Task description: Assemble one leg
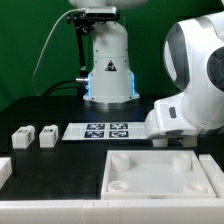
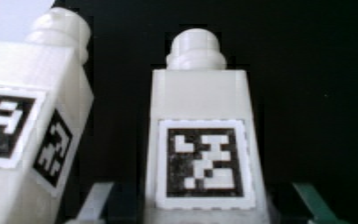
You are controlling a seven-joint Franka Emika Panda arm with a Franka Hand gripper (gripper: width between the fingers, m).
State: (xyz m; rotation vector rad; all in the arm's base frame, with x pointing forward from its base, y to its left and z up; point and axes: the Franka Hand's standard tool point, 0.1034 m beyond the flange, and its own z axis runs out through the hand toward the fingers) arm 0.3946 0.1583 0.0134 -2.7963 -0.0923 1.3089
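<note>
At the exterior view's right, the arm (image 1: 195,85) hides our end effector. In the wrist view we see it (image 2: 202,204) closed, fingers (image 2: 98,204) on either side of the leg (image 2: 202,130), gripping it. A 2nd leg (image 2: 25,115) lies just beside. We judge this the grasp step. Next: w/o nudging its neighbour, lift the leg off the surface (image 2: 318,80) twd the tray piece (image 1: 150,172).

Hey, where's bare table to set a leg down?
Bare black table lies between the loose legs, the marker board and the large white square piece, toward the exterior view's left. Crowded at the gripper: two legs stand close together.
</note>
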